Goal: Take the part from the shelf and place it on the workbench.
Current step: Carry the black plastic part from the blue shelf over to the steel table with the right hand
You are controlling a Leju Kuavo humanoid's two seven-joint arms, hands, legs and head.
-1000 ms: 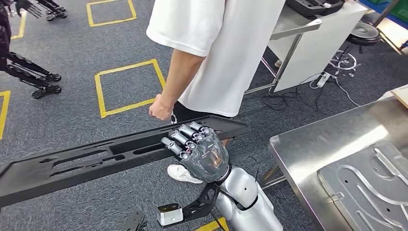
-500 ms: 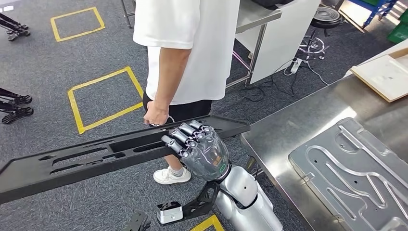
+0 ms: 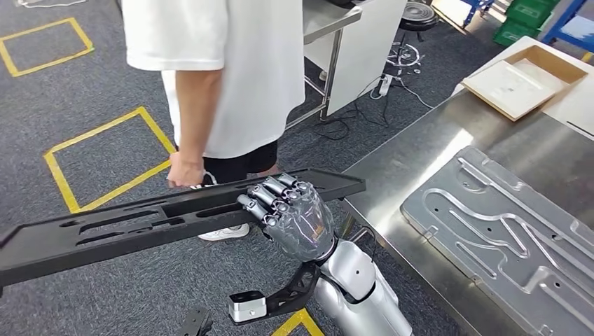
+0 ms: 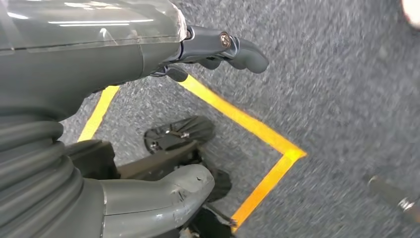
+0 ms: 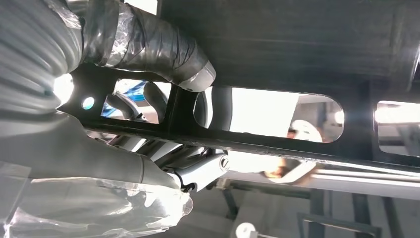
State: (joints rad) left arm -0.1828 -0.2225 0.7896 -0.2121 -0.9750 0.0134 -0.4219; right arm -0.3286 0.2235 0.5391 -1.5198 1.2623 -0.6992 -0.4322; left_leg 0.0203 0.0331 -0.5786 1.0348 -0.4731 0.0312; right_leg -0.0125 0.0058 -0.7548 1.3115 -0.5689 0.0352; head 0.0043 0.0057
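With right hand (image 3: 293, 222) gripping part (image 3: 119, 227) near its right end, fingers curled over the near edge: long axis left–right, workbench (image 3: 413, 171) just right of that end. Left hand (image 4: 148, 59) holding nothing, fingers loosely curled.

A person (image 3: 231, 77) stands in front of the robot.

Place: likely workshop or robot lab | steel workbench (image 3: 427, 183) | yellow floor squares (image 3: 105, 157) | green crates (image 3: 524, 21)
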